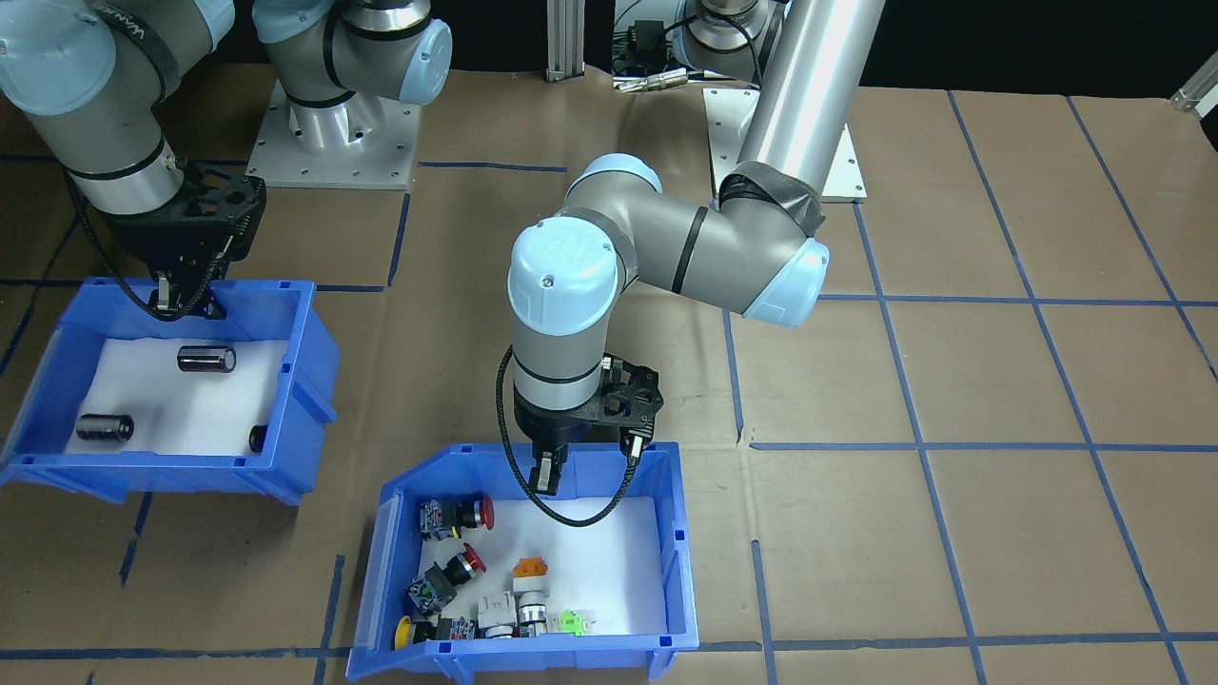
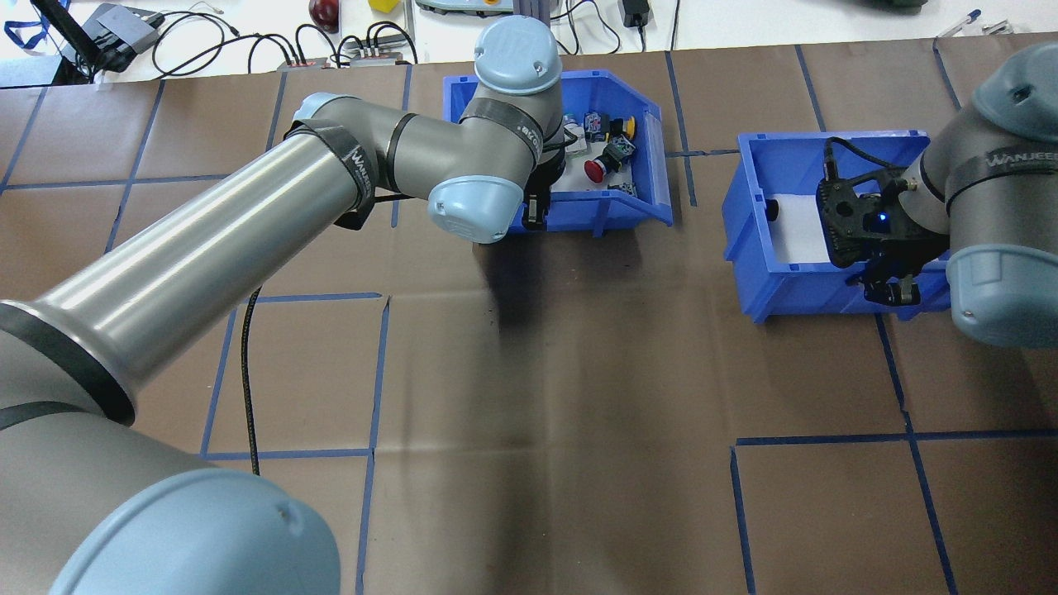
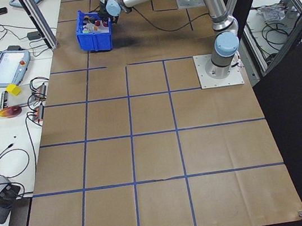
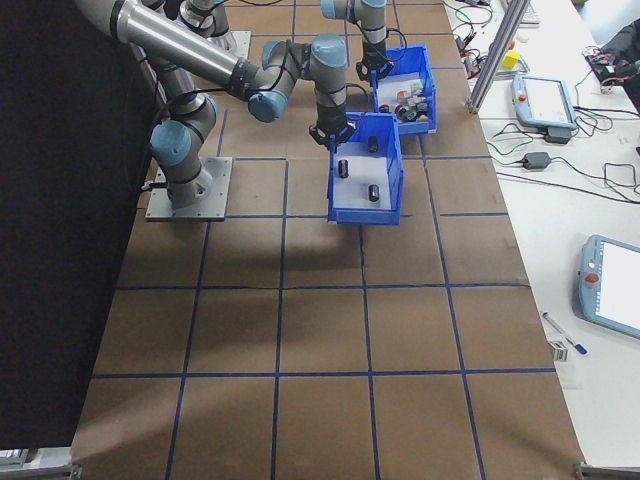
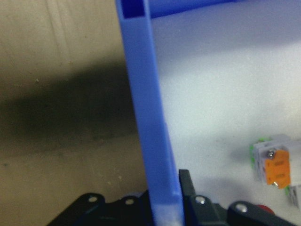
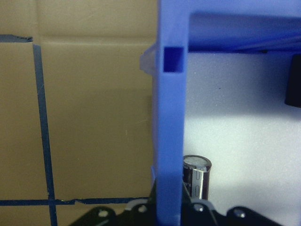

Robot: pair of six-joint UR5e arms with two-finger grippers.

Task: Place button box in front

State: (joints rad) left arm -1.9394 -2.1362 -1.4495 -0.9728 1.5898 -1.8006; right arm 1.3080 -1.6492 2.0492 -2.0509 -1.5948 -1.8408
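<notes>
The button box (image 1: pixel 676 542) is a blue bin with a white liner. It holds push buttons with red (image 1: pixel 476 512), orange (image 1: pixel 530 571), green (image 1: pixel 571 620) and yellow (image 1: pixel 403 631) caps. My left gripper (image 1: pixel 547 471) is shut on the wall nearest the robot, one finger inside and one outside. In the left wrist view that blue wall (image 5: pixel 150 141) runs up from between the fingers of the left gripper (image 5: pixel 167 207). The overhead view shows the button box (image 2: pixel 636 202) at the table's far side with the left gripper (image 2: pixel 533 211) on its near wall. My right gripper (image 1: pixel 171 295) is shut on another bin's wall.
The other blue bin (image 1: pixel 304 381) holds dark cylinders (image 1: pixel 206 359) on white foam and stands beside the button box. Its wall (image 6: pixel 170 117) fills the right gripper (image 6: pixel 169 207). Brown paper with blue tape lines (image 2: pixel 380 372) covers the table. Cables and devices (image 2: pixel 124 33) lie past the far edge.
</notes>
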